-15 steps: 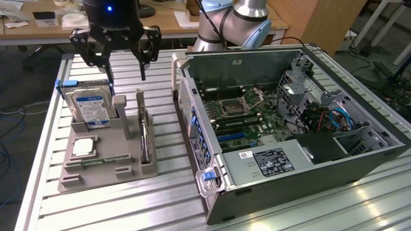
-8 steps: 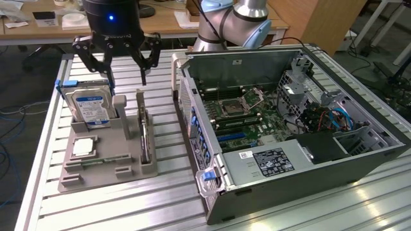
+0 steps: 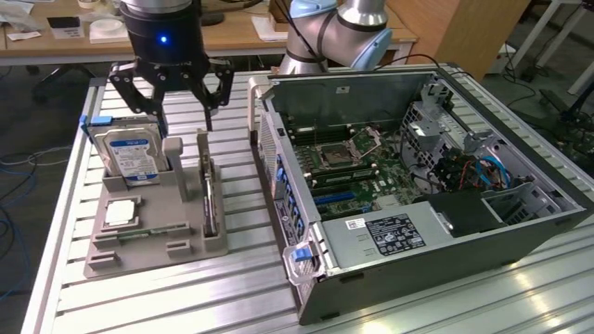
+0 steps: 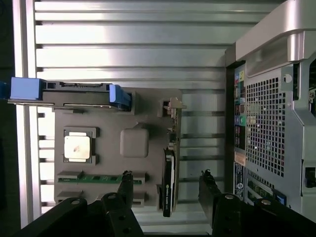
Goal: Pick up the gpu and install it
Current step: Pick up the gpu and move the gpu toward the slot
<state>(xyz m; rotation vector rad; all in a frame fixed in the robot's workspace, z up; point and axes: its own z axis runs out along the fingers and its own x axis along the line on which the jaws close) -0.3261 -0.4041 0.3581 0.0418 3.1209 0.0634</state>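
The gpu [image 3: 211, 203] is a thin dark card standing on its edge in a slot of the grey holder [image 3: 172, 202], on the side nearest the computer case [image 3: 418, 174]. My gripper [image 3: 186, 115] hangs open above the far end of the holder, clear of the card and touching nothing. In the wrist view the gpu [image 4: 169, 185] lies between my two fingertips [image 4: 127, 177], with its silvery bracket end [image 4: 173, 106] further along, and the gripper [image 4: 166, 175] holds nothing. The case lies on its side with the lid off, showing the motherboard [image 3: 352, 167].
A silver hard drive [image 3: 130, 156] with a blue-white label stands in the holder [image 4: 108, 113]. A square chip [image 3: 122, 212] and a green memory stick [image 4: 94, 178] also sit in it. The slatted aluminium table [image 3: 232, 292] carries everything. A second arm's base [image 3: 343, 28] is behind the case.
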